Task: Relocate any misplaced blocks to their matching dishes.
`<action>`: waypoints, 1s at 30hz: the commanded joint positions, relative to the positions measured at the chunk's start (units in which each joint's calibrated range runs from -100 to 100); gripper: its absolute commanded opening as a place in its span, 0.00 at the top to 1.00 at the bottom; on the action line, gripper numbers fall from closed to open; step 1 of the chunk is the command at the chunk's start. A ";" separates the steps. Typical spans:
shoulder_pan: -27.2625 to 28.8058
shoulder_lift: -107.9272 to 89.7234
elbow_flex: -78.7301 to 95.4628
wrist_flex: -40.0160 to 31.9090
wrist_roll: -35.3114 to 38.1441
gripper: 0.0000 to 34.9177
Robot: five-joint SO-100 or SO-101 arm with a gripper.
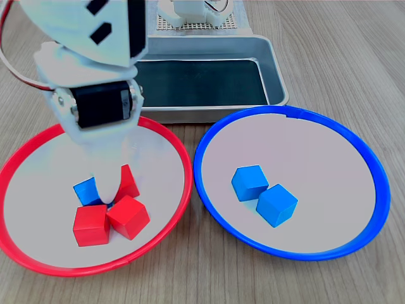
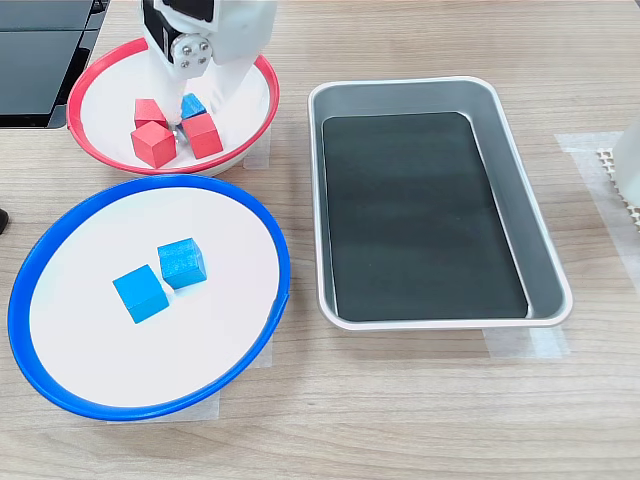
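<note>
A: In the red-rimmed dish (image 1: 166,209) we count three red cubes, and one blue cube (image 1: 85,189) that does not belong. In the first exterior view it lies at the left of the cluster, touching the red cube (image 1: 90,225) in front of it.

B: And the blue-rimmed dish (image 2: 60,250) holds two blue cubes, (image 2: 182,262) and (image 2: 138,292), with no red among them. So we judge the red side finished and one move left: that stray blue cube has to cross to the blue-rimmed dish.

A: The arm is down over it. The fingers (image 1: 109,190) reach into the cluster just beside the blue cube, with another red cube (image 1: 129,180) behind them.

B: Are they closed on it?

A: We cannot tell. The arm's white body hides the gap in both exterior views, so we cannot say how far apart they stand or whether they hold anything.

B: Which way does the cube point?

A: A cube has no long axis to speak of. It sits flat on the dish floor, and in the first exterior view it is turned slightly, edges not square to the picture.

B: The grey tray (image 2: 520,220) on the counter (image 2: 420,400) is empty and plays no part.
</note>
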 commanded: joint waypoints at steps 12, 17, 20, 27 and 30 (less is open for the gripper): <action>-0.50 1.17 -3.76 0.12 0.63 0.69; 0.07 1.43 -4.13 0.04 0.93 0.69; 0.54 2.03 -5.22 -0.29 1.12 0.69; 1.48 3.13 -6.31 -1.86 2.10 0.71; 1.57 3.56 -6.95 -1.94 2.25 0.72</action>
